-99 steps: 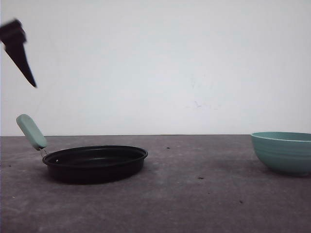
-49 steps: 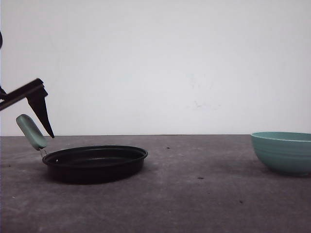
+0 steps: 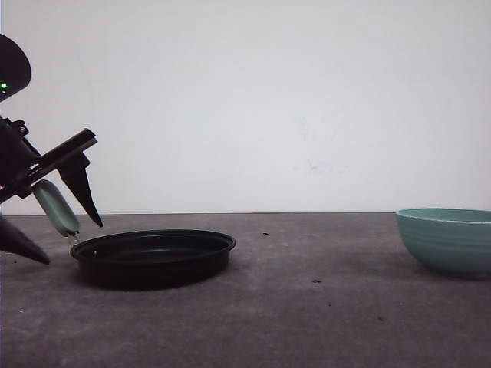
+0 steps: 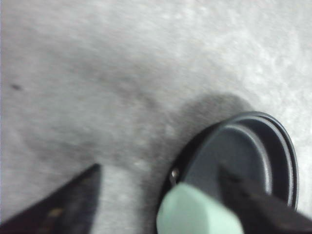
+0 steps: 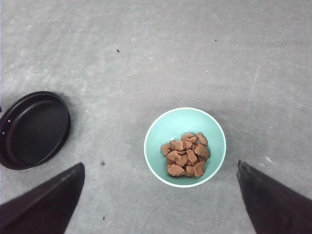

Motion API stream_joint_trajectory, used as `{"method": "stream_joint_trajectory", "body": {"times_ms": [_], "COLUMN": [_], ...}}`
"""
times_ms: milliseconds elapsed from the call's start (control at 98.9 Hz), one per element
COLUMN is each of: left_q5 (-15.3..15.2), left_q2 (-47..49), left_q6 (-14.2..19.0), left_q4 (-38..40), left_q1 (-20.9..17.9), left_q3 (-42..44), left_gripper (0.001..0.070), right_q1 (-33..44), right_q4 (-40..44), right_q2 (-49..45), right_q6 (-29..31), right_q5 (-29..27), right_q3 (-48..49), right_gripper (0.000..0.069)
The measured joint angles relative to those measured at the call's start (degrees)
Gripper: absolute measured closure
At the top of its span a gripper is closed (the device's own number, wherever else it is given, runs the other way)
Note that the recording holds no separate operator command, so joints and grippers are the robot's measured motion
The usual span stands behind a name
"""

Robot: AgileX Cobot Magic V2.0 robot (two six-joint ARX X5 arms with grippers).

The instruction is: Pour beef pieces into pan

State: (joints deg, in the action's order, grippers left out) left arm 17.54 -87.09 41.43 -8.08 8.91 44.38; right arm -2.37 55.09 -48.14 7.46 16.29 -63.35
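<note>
Around the pan's handle point(image 3: 55, 207) — left pincer point(image 3: 54, 234), prongs spread wide.

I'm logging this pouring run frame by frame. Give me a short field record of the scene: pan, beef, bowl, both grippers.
pan: black pan on the table, empty inside
pan handle: mint-green handle between the open fingers of the left gripper, contact unclear
beef pieces: beef pieces heaped in the teal bowl
right gripper: right gripper open, above the bowl
</note>
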Motion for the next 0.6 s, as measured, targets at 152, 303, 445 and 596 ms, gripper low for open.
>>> {"method": "stream_joint_trajectory", "body": {"times_ms": [152, 303, 445, 596], "left_q5": [-1.1, -1.2, -0.7, 0.9], "left_q2": [0.0, 0.0, 0.0, 0.2], "left_q6": [0.2, 0.2, 0.1, 0.0], "left_q4": [-0.2, -0.2, -0.2, -0.3], "left_q1": [1.0, 1.1, 1.1, 1.1], "left_q3": [0.0, 0.0, 0.0, 0.0], "left_gripper": [0.0434, 0.0561, 0.0640, 0.0641], "right_q1": [0.0, 0.0, 0.0, 0.0], "right_q4": [0.0, 0.8, 1.1, 1.1], "right_q2": [0.0, 0.0, 0.0, 0.0], "right_q6": [0.0, -0.1, -0.3, -1.4], "right_q5": [0.0, 0.0, 0.0, -1.3], "right_q3": [0.0, 0.0, 0.0, 0.0], "right_gripper": [0.0070, 0.0070, 0.0070, 0.0070]}}
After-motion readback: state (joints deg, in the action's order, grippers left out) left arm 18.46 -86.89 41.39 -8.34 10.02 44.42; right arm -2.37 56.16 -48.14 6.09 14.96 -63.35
